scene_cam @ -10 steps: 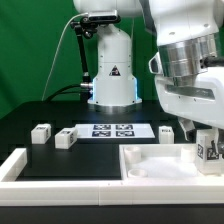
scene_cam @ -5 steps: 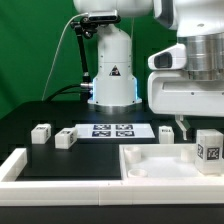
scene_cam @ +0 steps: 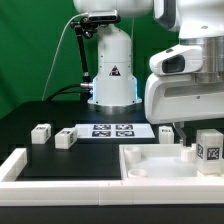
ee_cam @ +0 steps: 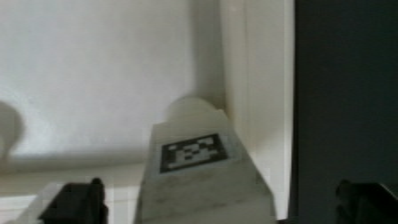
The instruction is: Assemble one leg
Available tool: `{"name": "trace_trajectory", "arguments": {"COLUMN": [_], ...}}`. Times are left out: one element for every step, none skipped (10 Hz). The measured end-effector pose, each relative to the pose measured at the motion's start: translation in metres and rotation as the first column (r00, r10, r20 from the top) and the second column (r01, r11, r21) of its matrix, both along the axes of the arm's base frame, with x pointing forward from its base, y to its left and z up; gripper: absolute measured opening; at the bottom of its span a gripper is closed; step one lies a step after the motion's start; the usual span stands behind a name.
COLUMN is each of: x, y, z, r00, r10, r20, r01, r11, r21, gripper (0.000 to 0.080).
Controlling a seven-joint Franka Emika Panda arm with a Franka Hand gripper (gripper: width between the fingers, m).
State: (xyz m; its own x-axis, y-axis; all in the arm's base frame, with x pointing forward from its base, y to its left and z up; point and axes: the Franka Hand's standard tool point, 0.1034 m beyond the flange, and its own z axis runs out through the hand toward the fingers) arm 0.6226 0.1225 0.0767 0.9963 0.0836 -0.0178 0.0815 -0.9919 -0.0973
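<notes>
We are holding the gripper spread wide over a leg that is standing on the tray.

In the exterior view, the arm is hanging low at the exterior view's right. The leg is standing upright on the tray just below it, near that end, with its tag facing the camera. One finger is showing here, left of the leg. A second leg and a third leg are sitting on the black table toward the exterior view's left of the marker board, and a fourth leg is sitting just beside its other end. In the wrist view, we are looking down on the tagged leg between two dark fingertips. They are standing well apart and gripping nothing, with gaps on both sides. The leg is sitting close beside the tray's raised rim.
</notes>
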Motion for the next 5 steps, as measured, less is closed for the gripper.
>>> {"name": "trace_trajectory", "arguments": {"x": [0.0005,0.0006,0.0006,0.0006,0.0006], "y": [0.0002,-0.0013,-0.0014,-0.0011,-0.0012], "z": [0.0,-0.0003,-0.0003,-0.0003,-0.0003], "r00": [0.997,0.993,0.986,0.988,0.988], "r10": [0.071,0.118,0.163,0.155,0.155], "r20": [0.01,0.015,0.019,0.018,0.018], "r01": [-0.071,-0.118,-0.163,-0.155,-0.155], "r11": [0.997,0.993,0.987,0.988,0.988], "r21": [0.002,0.003,0.003,0.004,0.004], "gripper": [0.0649,0.0649,0.0649,0.0649,0.0524]}}
